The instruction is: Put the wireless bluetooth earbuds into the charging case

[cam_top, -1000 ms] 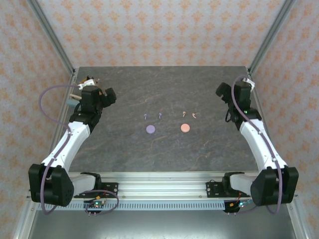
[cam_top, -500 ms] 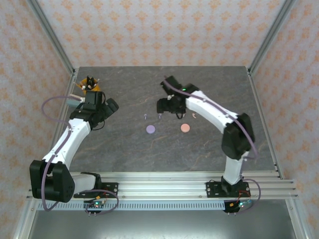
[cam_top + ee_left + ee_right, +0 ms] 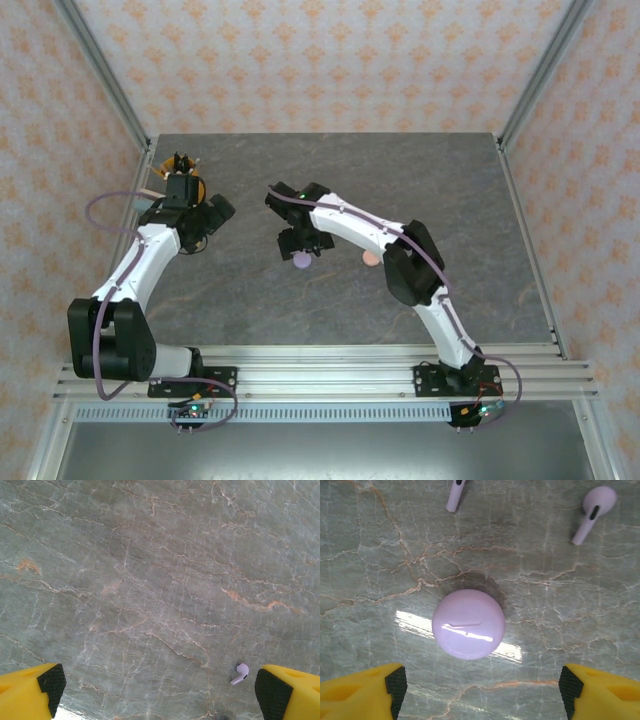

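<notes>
A round lilac charging case (image 3: 468,624) lies shut on the marble table, just ahead of my right gripper (image 3: 480,692), whose yellow fingers stand wide apart with nothing between them. Two lilac earbuds (image 3: 592,510) (image 3: 455,492) lie beyond the case. From above, the right gripper (image 3: 298,243) hangs over the lilac case (image 3: 302,262), and the salmon-pink case (image 3: 371,258) peeks out beside the right arm. My left gripper (image 3: 218,212) sits at the left of the table. In its wrist view the left gripper (image 3: 157,695) is open and empty, with one lilac earbud (image 3: 241,673) near its right finger.
The right arm stretches diagonally across the middle of the table (image 3: 450,200). An orange and black object (image 3: 180,166) stands at the back left corner. Metal posts and patterned walls close in the sides, and a rail runs along the near edge.
The right arm has swung from the right side across the table to hang over the lilac case, its jaws narrowing a little. The left gripper has shifted slightly at the left.
</notes>
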Motion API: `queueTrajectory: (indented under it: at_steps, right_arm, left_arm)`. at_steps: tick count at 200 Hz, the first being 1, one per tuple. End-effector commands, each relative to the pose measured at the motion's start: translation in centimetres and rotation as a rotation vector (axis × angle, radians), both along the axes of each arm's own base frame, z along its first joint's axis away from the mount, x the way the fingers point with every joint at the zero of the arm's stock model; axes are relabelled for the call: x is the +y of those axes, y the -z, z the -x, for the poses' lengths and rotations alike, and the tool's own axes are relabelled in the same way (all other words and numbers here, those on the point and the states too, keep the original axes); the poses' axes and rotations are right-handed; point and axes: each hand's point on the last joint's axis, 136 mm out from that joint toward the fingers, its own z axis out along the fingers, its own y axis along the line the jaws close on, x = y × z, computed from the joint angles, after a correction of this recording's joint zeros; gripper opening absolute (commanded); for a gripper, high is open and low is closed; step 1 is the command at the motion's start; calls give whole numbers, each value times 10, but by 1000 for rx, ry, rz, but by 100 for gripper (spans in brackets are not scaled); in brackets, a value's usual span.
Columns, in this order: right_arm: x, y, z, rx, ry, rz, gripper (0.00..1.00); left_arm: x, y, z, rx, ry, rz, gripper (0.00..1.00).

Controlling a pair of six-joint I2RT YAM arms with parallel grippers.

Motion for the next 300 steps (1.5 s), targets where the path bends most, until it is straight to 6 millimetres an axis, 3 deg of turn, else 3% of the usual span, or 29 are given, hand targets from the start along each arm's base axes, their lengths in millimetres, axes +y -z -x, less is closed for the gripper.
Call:
queueTrajectory:
  at_steps: [1, 70, 150, 300]
  right_arm:
    - [-9, 7, 2, 24, -9, 68, 81]
    - [6, 29, -2, 59, -25, 58, 80]
    - [8, 51, -5, 75, -25, 95, 76]
    - [4, 56, -1, 85, -14, 109, 56]
  left_arm:
    - [3, -2, 5, 10, -9, 21, 100]
    - [4, 1, 12, 11, -13, 29, 100]
    - [3, 1, 12, 12, -9, 31, 100]
    - [1, 2, 14, 17, -1, 43, 100]
